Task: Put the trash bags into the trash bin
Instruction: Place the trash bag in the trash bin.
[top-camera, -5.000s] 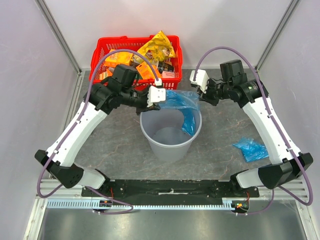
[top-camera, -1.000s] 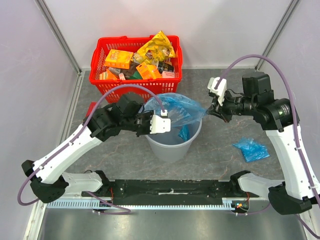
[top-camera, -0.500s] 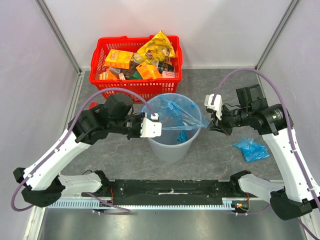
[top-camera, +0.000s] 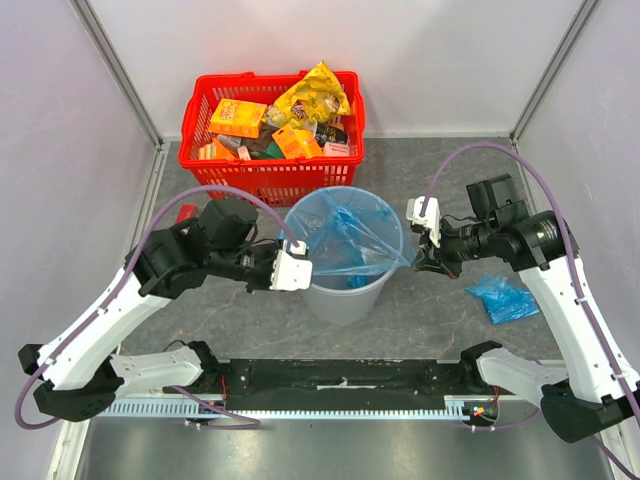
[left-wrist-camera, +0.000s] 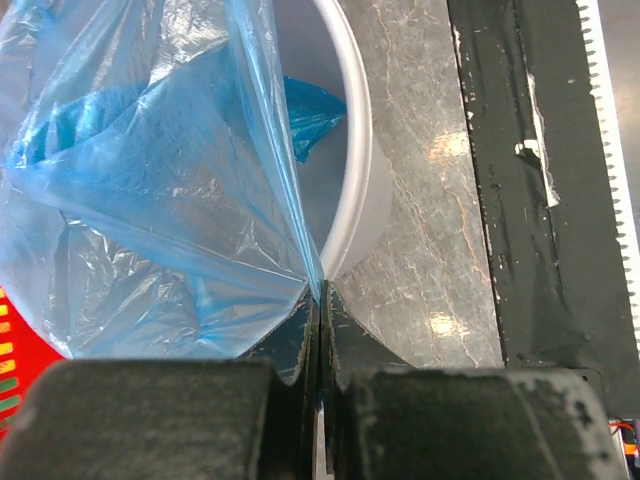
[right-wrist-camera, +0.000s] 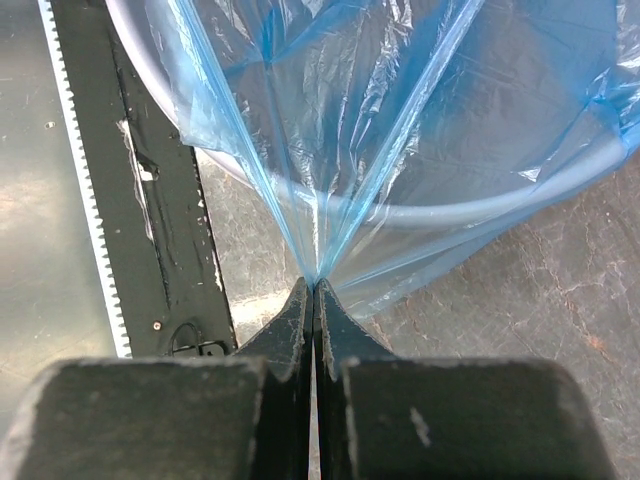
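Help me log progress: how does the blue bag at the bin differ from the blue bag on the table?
The bag at the bin is stretched open over the trash bin; the bag on the table is a small crumpled bundle. The left gripper and right gripper pinch the first; the second lies untouched. Both are translucent blue film.

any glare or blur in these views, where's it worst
Left wrist: the fingers are a dark, soft blur up close, with glare spots on the table. Right wrist: white sheen on the trash bag. Top external: even and sharp.
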